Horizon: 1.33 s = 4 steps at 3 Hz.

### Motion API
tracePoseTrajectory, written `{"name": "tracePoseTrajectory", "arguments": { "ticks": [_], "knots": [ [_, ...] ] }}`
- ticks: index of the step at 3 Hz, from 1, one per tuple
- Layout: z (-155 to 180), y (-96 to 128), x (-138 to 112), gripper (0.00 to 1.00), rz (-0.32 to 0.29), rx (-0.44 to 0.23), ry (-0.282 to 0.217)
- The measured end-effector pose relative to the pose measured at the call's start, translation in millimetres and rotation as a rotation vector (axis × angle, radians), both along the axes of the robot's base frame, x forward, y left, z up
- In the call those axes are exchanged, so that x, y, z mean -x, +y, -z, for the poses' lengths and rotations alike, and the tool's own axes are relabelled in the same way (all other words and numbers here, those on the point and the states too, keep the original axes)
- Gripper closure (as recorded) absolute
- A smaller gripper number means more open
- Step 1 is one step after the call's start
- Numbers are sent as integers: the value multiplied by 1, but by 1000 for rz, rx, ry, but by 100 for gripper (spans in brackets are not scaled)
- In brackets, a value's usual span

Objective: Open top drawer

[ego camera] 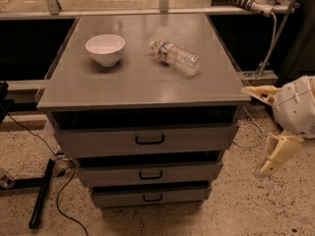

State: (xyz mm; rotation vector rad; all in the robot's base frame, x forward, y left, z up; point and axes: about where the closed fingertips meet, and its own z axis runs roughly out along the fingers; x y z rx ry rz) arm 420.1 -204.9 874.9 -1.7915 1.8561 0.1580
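The top drawer (98,140) is the widest grey front of the cabinet, just under the grey top, with a small black loop handle (149,140) at its centre. A dark gap shows above its front panel. My gripper (254,132) is to the right of the cabinet, level with the top drawer's right end and off to its side. It is open: one cream finger (259,93) points left by the cabinet's top corner and the other (276,154) hangs lower. It holds nothing and is well away from the handle.
On the cabinet top (138,82) stand a white bowl (105,48) and a lying plastic water bottle (175,57). Below are the mid-sized drawer (147,173) and the smallest drawer (150,196). Cables and a black bar (42,193) lie on the speckled floor at left.
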Motion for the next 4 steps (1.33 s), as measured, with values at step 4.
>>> {"name": "tracePoseTrajectory", "arguments": {
  "ticks": [4],
  "knots": [
    [96,-18,-77,0,4,-52,12]
  ]
}}
